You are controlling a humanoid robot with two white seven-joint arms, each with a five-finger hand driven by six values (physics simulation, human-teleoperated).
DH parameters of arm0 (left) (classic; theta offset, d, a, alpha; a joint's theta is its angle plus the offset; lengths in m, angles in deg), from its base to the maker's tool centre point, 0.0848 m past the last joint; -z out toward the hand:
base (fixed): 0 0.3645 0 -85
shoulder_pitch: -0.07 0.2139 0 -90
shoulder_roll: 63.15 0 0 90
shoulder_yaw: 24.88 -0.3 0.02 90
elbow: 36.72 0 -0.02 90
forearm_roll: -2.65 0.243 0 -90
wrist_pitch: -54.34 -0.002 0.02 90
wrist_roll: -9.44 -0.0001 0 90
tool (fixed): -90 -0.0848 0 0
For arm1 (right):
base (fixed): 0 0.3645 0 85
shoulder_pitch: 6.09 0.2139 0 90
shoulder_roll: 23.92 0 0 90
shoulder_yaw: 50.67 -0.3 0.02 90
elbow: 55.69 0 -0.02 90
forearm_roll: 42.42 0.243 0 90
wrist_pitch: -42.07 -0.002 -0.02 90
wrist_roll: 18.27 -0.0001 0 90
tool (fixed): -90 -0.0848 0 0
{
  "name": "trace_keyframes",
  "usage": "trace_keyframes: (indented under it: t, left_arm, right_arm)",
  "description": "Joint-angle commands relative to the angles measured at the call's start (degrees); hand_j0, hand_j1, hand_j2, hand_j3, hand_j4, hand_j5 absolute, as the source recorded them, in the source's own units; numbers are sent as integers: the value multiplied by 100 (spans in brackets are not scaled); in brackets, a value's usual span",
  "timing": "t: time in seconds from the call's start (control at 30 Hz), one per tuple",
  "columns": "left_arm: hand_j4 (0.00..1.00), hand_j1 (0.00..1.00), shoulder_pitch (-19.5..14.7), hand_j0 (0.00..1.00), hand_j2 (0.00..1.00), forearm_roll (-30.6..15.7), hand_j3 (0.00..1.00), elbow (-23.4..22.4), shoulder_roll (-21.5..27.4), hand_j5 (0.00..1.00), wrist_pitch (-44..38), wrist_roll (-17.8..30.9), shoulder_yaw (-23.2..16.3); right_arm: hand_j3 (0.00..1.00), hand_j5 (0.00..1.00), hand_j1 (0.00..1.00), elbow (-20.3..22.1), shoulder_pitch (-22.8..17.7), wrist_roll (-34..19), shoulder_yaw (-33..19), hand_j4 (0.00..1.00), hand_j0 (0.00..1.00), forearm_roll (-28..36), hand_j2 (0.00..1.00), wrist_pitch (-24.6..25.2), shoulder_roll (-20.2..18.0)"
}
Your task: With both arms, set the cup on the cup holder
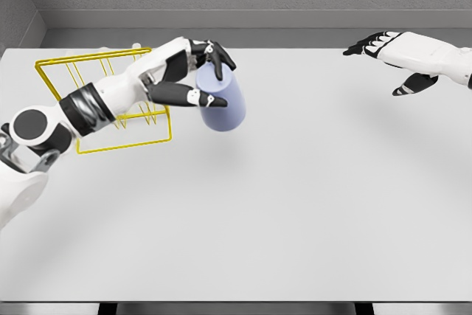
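White table [295,212] wide and bare ahead and right of left hand; far edge meets grey wall, near edge along bottom of view. Left hand [193,71] curled around pale blue cup [221,101], thumb below, fingers over top; cup tilted, lifted off table surface. Yellow wire cup holder [99,101] just left of that hand, partly behind forearm. Right hand [394,57] well apart at far right, fingers spread, holding nothing. No readable writing.
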Motion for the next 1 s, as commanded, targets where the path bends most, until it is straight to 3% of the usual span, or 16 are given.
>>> trace_keyframes:
  t: [0.0, 0.37, 0.97]
  left_arm:
    - [24, 24, -17, 24, 24, -104, 24, -3, 106, 24, -51, -8, 12]
    - [24, 24, -343, 24, 24, -490, 24, -3, 511, 24, -183, -8, 47]
    - [24, 24, -475, 24, 24, -904, 24, 5, 1073, 24, -218, -8, 205]
  right_arm:
    - [100, 100, 100, -2, 0, 3, -8, 100, 100, 30, 100, 7, -3]
    - [100, 100, 100, -2, 0, 3, -8, 100, 100, 30, 100, 7, -12]
    - [100, 100, 100, 6, 0, 3, -8, 100, 100, 30, 100, 7, -3]
